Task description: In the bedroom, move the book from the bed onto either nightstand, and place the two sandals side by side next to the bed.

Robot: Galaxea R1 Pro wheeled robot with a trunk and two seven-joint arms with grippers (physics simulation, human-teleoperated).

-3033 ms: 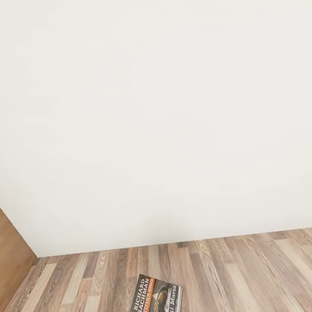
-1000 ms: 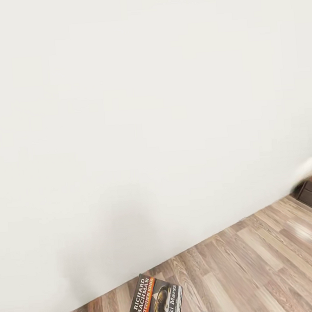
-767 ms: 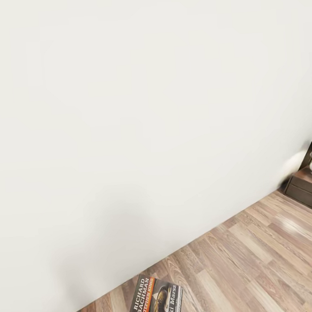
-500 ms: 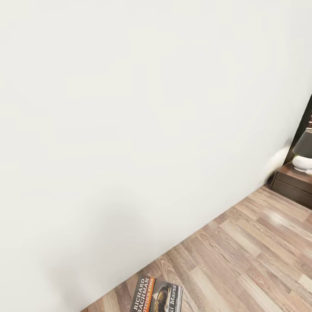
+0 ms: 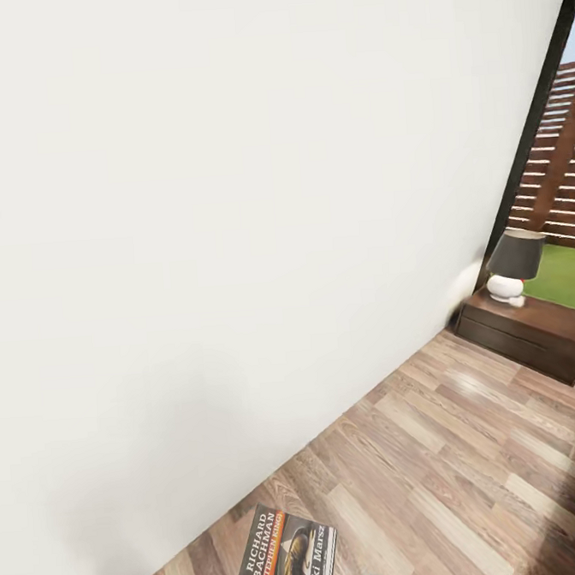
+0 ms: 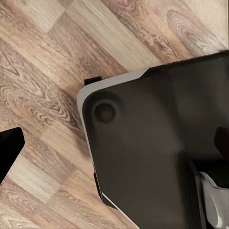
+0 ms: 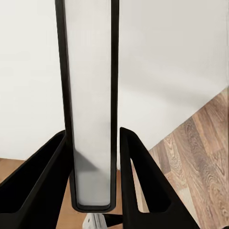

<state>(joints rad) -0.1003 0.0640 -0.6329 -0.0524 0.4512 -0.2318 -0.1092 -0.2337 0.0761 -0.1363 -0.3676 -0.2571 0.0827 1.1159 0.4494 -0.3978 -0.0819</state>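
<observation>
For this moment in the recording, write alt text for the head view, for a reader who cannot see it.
A paperback book is held up at the bottom of the view, before a long white wall and wood-plank floor. At far right, a dark nightstand with a grey-shaded lamp stands beside a window.

Small lamp point(image 5: 512, 265) with dark grey shade and round white base, sitting near the window point(image 5: 563, 174). Slatted wooden fence point(image 5: 562, 165) and green grass point(image 5: 570, 276) outside.
</observation>
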